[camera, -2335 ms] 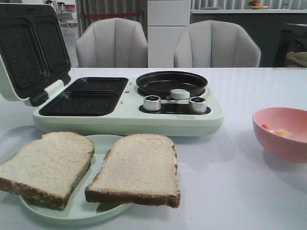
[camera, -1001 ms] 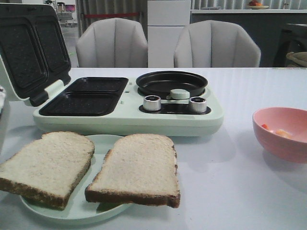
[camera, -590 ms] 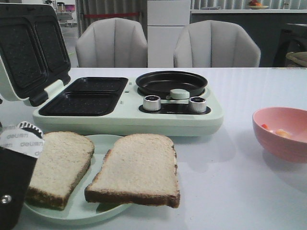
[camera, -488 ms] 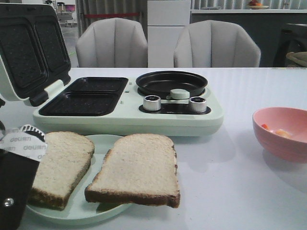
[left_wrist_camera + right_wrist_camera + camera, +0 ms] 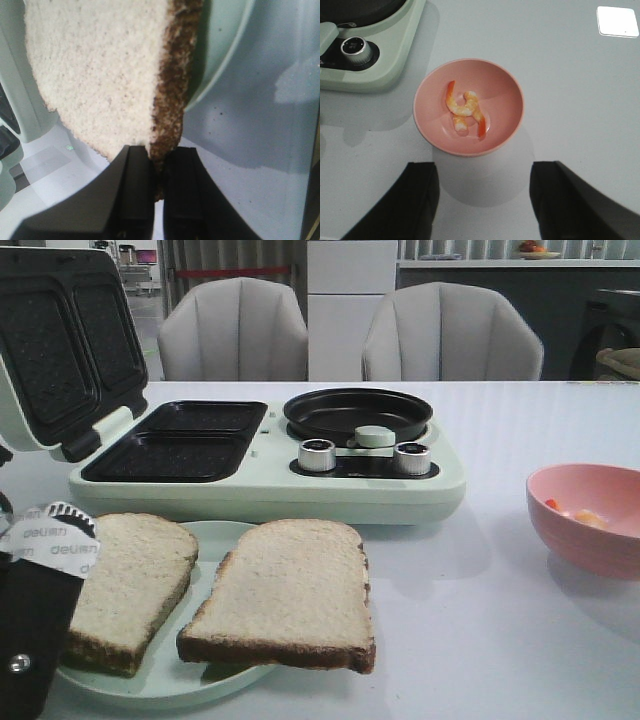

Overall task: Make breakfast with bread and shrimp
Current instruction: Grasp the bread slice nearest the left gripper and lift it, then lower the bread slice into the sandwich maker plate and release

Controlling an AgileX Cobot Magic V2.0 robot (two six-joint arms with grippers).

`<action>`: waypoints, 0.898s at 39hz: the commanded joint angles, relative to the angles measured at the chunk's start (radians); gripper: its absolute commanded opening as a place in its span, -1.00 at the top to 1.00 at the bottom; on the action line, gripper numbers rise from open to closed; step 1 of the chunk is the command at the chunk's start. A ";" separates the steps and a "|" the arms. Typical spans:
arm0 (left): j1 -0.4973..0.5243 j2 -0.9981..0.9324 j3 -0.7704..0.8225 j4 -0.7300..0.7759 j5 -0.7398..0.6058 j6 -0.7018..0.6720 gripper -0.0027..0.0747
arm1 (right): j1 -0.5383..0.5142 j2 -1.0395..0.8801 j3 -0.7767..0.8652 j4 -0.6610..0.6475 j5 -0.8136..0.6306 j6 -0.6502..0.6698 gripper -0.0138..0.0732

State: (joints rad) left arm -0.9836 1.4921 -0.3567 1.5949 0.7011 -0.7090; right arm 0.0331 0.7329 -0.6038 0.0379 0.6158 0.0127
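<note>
Two slices of bread lie on a pale green plate point(image 5: 205, 540) at the near left. My left gripper point(image 5: 55, 575) is at the near left corner of the left slice point(image 5: 135, 580). In the left wrist view the gripper point(image 5: 159, 170) is shut on the brown crust of that slice point(image 5: 100, 75). The right slice point(image 5: 290, 590) lies untouched. The shrimp point(image 5: 465, 112) lie in a pink bowl point(image 5: 468, 61) at the right; both also show in the front view, the shrimp point(image 5: 585, 517) and the bowl point(image 5: 580, 545). My right gripper point(image 5: 484, 200) is open and empty, above the table on the near side of the bowl.
A pale green breakfast maker point(image 5: 260, 490) stands behind the plate, with its lid point(image 5: 60, 340) open at the left, two dark sandwich wells point(image 5: 180, 440), a round black pan point(image 5: 358, 412) and two knobs point(image 5: 317, 454). Two grey chairs point(image 5: 235, 330) stand behind the table.
My left arm has come into the front view from the lower left and now covers the near left corner of the left slice. In the last half second it has hardly moved.
</note>
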 commanded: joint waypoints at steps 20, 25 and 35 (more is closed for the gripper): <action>-0.222 -0.269 -0.023 0.005 0.364 -0.042 0.68 | 0.001 -0.001 -0.029 -0.001 -0.067 -0.001 -0.49; -0.272 -0.350 -0.054 0.081 0.418 -0.042 0.68 | 0.001 -0.001 -0.029 -0.001 -0.067 -0.001 -0.49; -0.189 -0.356 -0.240 0.136 0.309 0.015 0.68 | 0.001 -0.001 -0.029 -0.001 -0.067 -0.001 -0.49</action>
State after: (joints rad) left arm -1.2131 1.1386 -0.5128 1.6512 1.0184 -0.7177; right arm 0.0331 0.7329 -0.6038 0.0379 0.6158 0.0127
